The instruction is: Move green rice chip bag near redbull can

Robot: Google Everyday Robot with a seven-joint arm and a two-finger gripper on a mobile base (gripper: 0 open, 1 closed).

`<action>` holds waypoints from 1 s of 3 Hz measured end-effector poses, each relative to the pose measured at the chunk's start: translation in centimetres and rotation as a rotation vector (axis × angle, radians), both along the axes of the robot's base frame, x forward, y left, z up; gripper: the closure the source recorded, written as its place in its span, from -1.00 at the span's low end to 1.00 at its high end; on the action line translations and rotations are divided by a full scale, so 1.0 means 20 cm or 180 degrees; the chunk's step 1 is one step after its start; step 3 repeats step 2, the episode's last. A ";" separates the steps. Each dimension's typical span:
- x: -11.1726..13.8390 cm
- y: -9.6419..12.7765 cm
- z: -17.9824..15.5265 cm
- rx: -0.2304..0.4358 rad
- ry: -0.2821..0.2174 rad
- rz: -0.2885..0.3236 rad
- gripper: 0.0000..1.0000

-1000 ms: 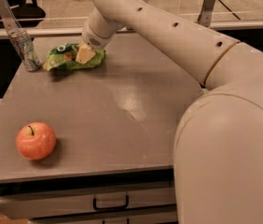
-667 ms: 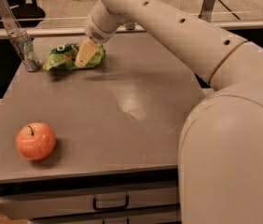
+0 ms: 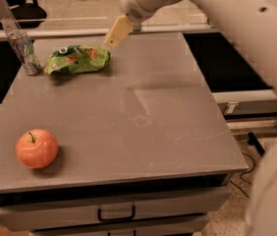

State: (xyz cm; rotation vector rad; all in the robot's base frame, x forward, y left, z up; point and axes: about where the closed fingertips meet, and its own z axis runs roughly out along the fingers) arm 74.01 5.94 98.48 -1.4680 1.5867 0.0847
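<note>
The green rice chip bag [image 3: 77, 59] lies flat on the grey table [image 3: 143, 122] at the back left. The redbull can [image 3: 24, 52] stands upright just left of the bag, close to its left end. My gripper [image 3: 116, 32] hangs above the table just up and right of the bag's right end. It is apart from the bag, open and empty. One tan finger [image 3: 119, 29] shows, pointing down-left toward the bag.
A red apple [image 3: 37, 148] sits at the front left of the table. My arm [image 3: 217, 14] reaches in from the right and fills the right edge. A drawer with a black handle [image 3: 116, 214] is under the front edge. A grey post [image 3: 1, 9] rises behind the can.
My gripper has lifted off the bag's right end and moved up and to the right. The bag stays on the table beside the can.
</note>
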 end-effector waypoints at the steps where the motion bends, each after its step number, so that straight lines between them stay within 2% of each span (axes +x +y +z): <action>1: -0.09 -0.32 0.27 0.0320 -0.0395 -0.0013 -1.00; 2: -0.13 -0.61 0.27 0.0270 -0.0484 -0.0159 -1.00; 3: -0.13 -0.61 0.27 0.0270 -0.0484 -0.0159 -1.00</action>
